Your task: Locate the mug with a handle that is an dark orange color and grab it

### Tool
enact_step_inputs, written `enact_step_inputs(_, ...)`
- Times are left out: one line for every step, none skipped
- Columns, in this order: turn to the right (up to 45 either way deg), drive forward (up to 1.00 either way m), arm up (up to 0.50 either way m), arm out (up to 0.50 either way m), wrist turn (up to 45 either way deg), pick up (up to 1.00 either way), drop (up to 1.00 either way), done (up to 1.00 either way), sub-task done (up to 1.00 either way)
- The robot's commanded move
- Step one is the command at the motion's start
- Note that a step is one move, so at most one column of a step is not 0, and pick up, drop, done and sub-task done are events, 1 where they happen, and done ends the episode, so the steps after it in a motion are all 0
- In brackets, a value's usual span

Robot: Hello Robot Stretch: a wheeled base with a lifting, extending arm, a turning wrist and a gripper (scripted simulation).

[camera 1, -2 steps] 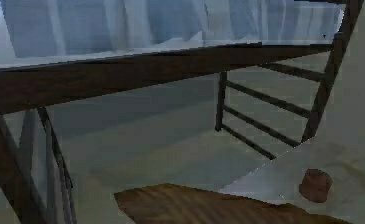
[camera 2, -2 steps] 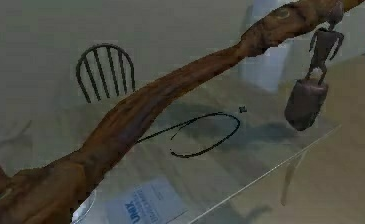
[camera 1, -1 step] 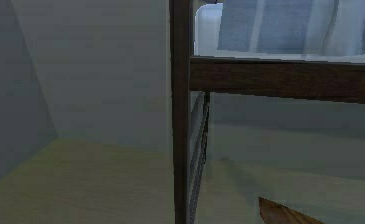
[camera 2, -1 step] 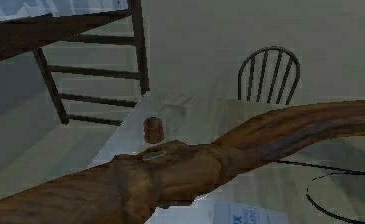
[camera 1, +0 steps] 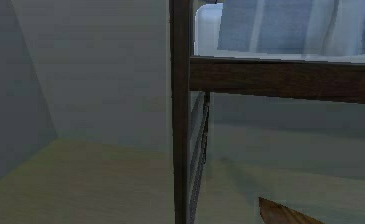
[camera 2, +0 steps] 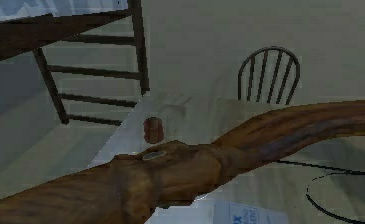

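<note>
Nearest in the arm side view, a gnarled wooden branch-like piece (camera 2: 180, 170) crosses the picture from near left to far right. Just beyond it on the white table (camera 2: 195, 118) stands a small dark orange cylinder (camera 2: 153, 129), upright. It is probably the mug, though no handle can be made out. Farther right is a spindle-back chair (camera 2: 268, 72), and far left the ladder (camera 2: 95, 72) of a dark bunk bed (camera 1: 280, 78). The search looks about done, since a likely target is in sight, but the grab is not yet made. The arm's pose and the gripper's state cannot be told.
</note>
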Motion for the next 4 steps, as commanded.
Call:
enact_step_inputs(0.0, 0.0, 0.38, 0.0, 0.0, 0.0, 0.0, 0.0, 0.0)
enact_step_inputs(0.0, 0.0, 0.0, 0.44, 0.0, 0.0, 0.0, 0.0, 0.0)
enact_step_inputs(0.0, 0.0, 0.0, 0.0, 45.0, 0.0, 0.0, 0.0, 0.0)
enact_step_inputs(0.0, 0.0, 0.0, 0.0, 45.0, 0.0, 0.0, 0.0, 0.0)
